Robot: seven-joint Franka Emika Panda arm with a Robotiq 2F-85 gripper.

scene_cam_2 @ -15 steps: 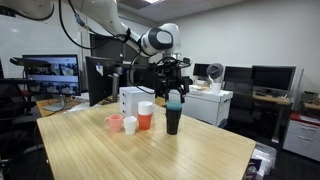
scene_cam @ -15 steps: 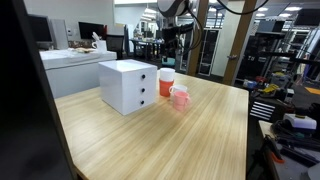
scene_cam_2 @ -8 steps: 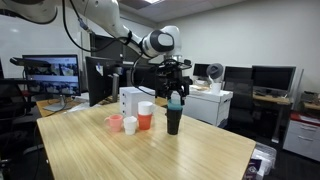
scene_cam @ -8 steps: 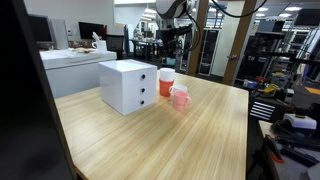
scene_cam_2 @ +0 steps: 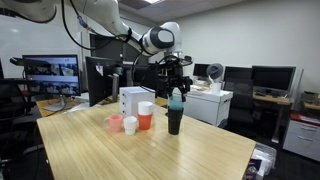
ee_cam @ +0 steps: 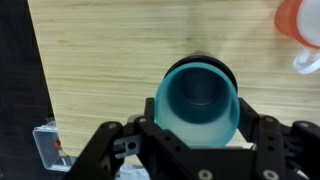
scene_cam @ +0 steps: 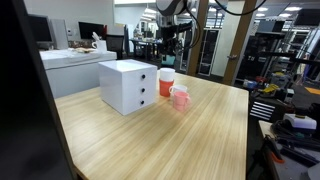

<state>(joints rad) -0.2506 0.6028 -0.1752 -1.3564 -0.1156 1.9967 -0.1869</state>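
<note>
Tool (ee_cam: 198, 122) is gripping teal cup (ee_cam: 197, 98) atop black cup (scene_cam_2: 175, 122) on desk (scene_cam_2: 150, 152).
Wrist view is showing its mouth pointing up, axis vertical; an exterior view is showing the black cup's side.

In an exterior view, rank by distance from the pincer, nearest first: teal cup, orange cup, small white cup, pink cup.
1. teal cup: between the fingers of the pincer, sitting on top of the black cup.
2. orange cup: on the table beside the black cup.
3. small white cup: next along the row.
4. pink cup: far end of the row.
</note>
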